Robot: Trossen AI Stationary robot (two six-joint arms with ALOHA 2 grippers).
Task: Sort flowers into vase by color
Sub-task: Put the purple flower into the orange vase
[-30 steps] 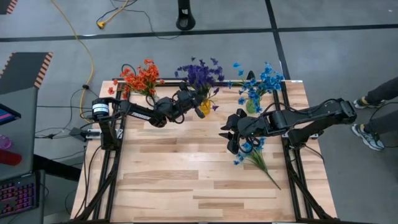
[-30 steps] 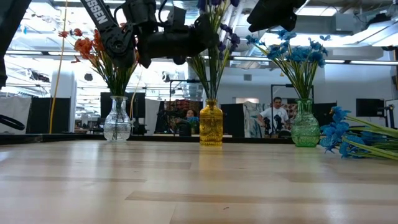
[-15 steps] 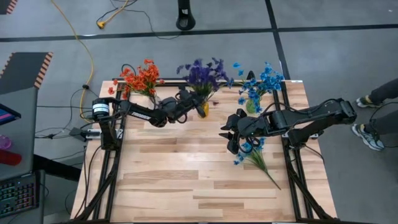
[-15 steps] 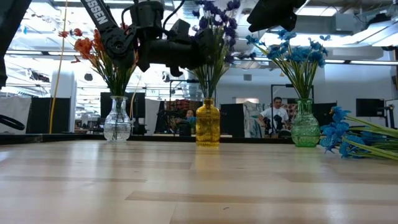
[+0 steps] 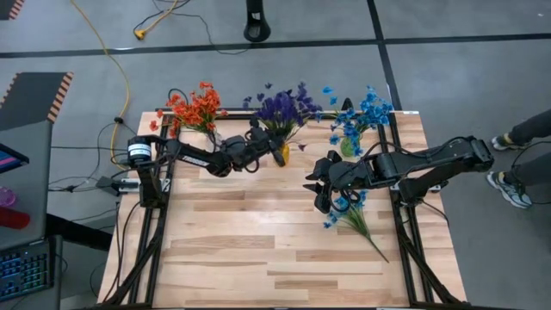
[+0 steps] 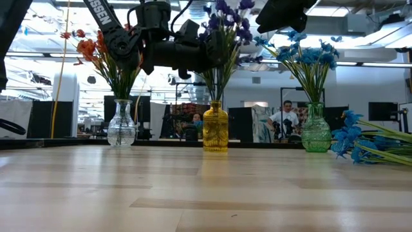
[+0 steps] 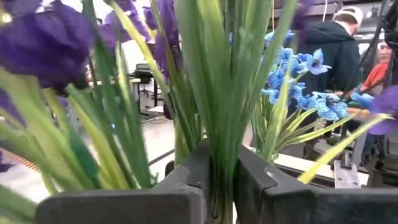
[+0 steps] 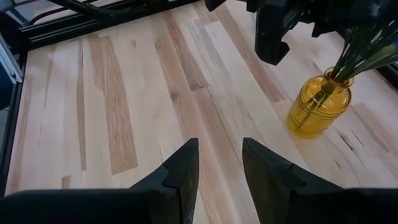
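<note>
Purple flowers (image 5: pixel 282 108) stand in a yellow vase (image 6: pixel 215 127) at the table's far middle. My left gripper (image 7: pixel 222 168) is shut on their green stems, above the vase's neck. Orange flowers (image 5: pixel 196 108) stand in a clear vase (image 6: pixel 121 124) at the far left, and blue flowers (image 5: pixel 357 116) in a green vase (image 6: pixel 315 129) at the far right. One blue sprig (image 5: pixel 353 215) lies flat on the table at the right. My right gripper (image 5: pixel 320 185) hovers open above the table, next to that sprig's blossoms, with nothing between its fingers. My left gripper pinches a bundle of the purple flowers' green stems (image 7: pixel 219 134) between its two fingers, below the blossoms. The fingers come about level from the table's left and lie across the stems. The stems stand nearly upright, their lower ends in the yellow vase.
The three vases stand in a row along the table's far edge. A black frame rail (image 5: pixel 400 164) runs along the right side. People show in the room behind the table (image 6: pixel 286 119). Bare wood (image 5: pixel 250 241) fills the near half of the table.
My left gripper has sunk a little and tipped, taking the purple stems down with it; the blossoms now show lower in the low view. The yellow vase has slid slightly toward the table's left.
</note>
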